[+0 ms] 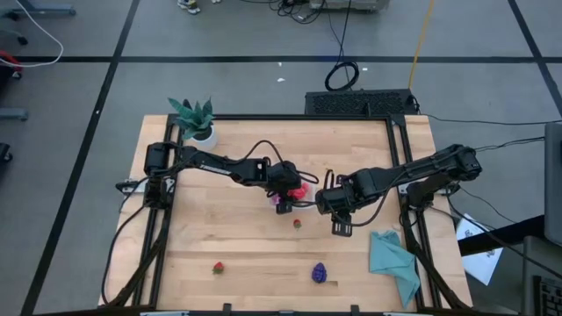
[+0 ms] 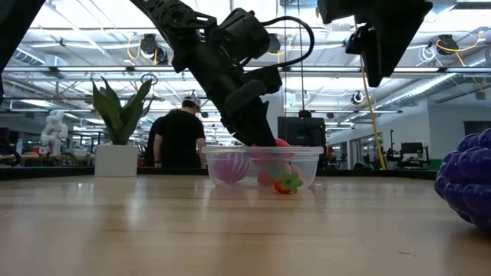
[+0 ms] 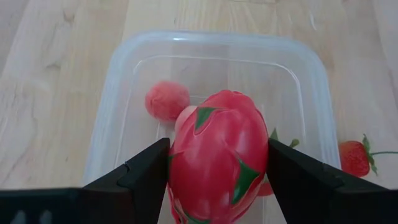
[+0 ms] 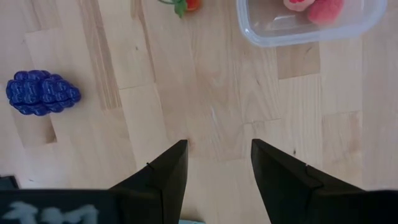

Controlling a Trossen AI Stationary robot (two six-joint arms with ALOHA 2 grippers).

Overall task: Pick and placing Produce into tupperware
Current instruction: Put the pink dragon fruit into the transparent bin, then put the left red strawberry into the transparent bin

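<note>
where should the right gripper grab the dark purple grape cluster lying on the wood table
Probably from straight above, across the narrow waist of the dark purple grape cluster. It lies flat on its long side with bare wooden table all round. The open right gripper would straddle that width.

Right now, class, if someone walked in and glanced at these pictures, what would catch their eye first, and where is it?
First, the big red fruit clamped in the left tool, held over the clear tupperware mid-table, where a pink ball already lies. Next, the purple grape cluster near the table's front edge, with the right tool open above bare wood beside the container.
</note>
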